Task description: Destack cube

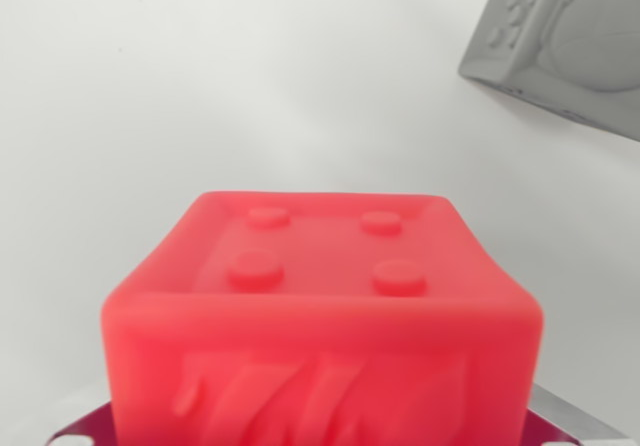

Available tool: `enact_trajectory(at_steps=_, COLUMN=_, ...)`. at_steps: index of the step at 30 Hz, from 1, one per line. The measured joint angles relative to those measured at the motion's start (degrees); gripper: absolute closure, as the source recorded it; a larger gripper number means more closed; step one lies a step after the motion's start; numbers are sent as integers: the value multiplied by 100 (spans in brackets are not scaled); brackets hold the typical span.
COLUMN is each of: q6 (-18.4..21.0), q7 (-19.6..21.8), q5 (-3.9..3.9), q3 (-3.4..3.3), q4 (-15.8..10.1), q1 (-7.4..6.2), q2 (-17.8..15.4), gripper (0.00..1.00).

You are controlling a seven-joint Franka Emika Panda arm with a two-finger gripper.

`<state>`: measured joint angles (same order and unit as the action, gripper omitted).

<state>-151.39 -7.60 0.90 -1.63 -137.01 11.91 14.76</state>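
My wrist camera looks down on a red cube (320, 316) that fills the lower middle of the frame, very close to the lens and cut off by the bottom edge. Its top face is a shallow recessed panel with a raised rim, and four round studs sit in it, two toward the back and two toward the front. The face turned to me carries raised slanted relief shapes, soft and out of focus, and I cannot read what they depict.

At the lower left and lower right corners of the frame, thin metallic pieces (570, 418) show just beside the cube's lower sides. They are parts of my claw, which is closed on the cube and holding it.

In the upper right corner sits a grey cube (570, 41), well apart from the red one and partly cut off by the frame. It is tilted in the view, and its faces show embossed relief, one with small studs.

Everything else is the plain pale worktop (200, 96), evenly lit. What is under the red cube is hidden.
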Motion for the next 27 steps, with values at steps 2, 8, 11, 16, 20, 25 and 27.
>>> enact_trajectory(at_steps=2, q6=-44, q7=-51, q5=0, q3=0, q4=-42, q1=0, q2=-1, gripper=100)
enact_trajectory(at_steps=8, q6=-213, q7=-236, q5=0, q3=0, q4=-212, q1=0, q2=-3, gripper=100)
enact_trajectory(at_steps=11, q6=-279, q7=-269, q5=0, q3=0, q4=-254, q1=0, q2=13, gripper=100)
enact_trajectory(at_steps=16, q6=-501, q7=-285, q5=2, q3=1, q4=-237, q1=0, q2=258, gripper=100)
enact_trajectory(at_steps=20, q6=-685, q7=-292, q5=9, q3=7, q4=-208, q1=2, q2=492, gripper=100)
enact_trajectory(at_steps=25, q6=-845, q7=-298, q5=16, q3=16, q4=-173, q1=7, q2=668, gripper=100)
enact_trajectory(at_steps=27, q6=-917, q7=-300, q5=19, q3=20, q4=-155, q1=9, q2=755, gripper=100)
